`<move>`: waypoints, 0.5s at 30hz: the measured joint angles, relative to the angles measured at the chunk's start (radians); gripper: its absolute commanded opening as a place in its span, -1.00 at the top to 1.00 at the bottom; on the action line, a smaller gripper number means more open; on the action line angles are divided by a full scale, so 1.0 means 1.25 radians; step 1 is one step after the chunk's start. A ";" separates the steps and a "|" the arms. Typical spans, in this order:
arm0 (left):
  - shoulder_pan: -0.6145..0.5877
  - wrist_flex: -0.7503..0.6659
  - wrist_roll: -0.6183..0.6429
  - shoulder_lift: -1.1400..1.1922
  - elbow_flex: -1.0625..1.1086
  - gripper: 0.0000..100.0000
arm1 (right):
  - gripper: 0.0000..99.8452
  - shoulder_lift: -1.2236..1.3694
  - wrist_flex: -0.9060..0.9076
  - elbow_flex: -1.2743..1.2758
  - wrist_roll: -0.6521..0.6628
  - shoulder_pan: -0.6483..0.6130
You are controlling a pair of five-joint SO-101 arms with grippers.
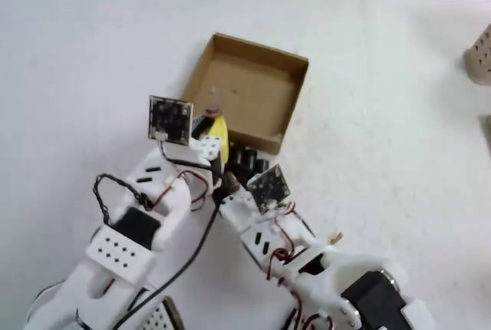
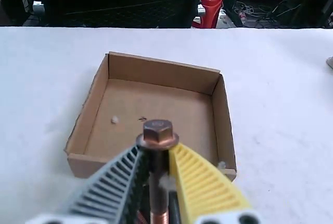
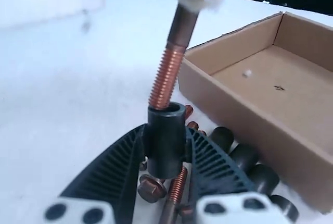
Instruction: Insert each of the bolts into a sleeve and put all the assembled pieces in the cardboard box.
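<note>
Seen from above, both arms meet off the seven o'clock corner of the cardboard box, with spare sleeves at its six. Left wrist: the left gripper is clamped on the bolt under its head. Right wrist: the right gripper squeezes a sleeve, with the tilted bolt tip at its mouth. Pushed askew, the threads could jam and twist it loose.

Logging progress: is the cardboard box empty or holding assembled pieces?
Empty. The cardboard box has a bare floor but for a speck; the bolt and sleeve are gripped, not in it.

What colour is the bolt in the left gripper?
Copper; the bolt shows best in the right wrist view.
</note>
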 measured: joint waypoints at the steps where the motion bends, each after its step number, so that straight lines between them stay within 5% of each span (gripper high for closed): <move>1: 0.000 0.000 -0.001 0.000 0.000 0.95 | 0.97 0.000 0.000 0.000 0.002 0.000; 15: 0.038 -0.017 -0.002 0.000 0.000 0.95 | 0.97 0.000 0.000 0.001 0.002 0.000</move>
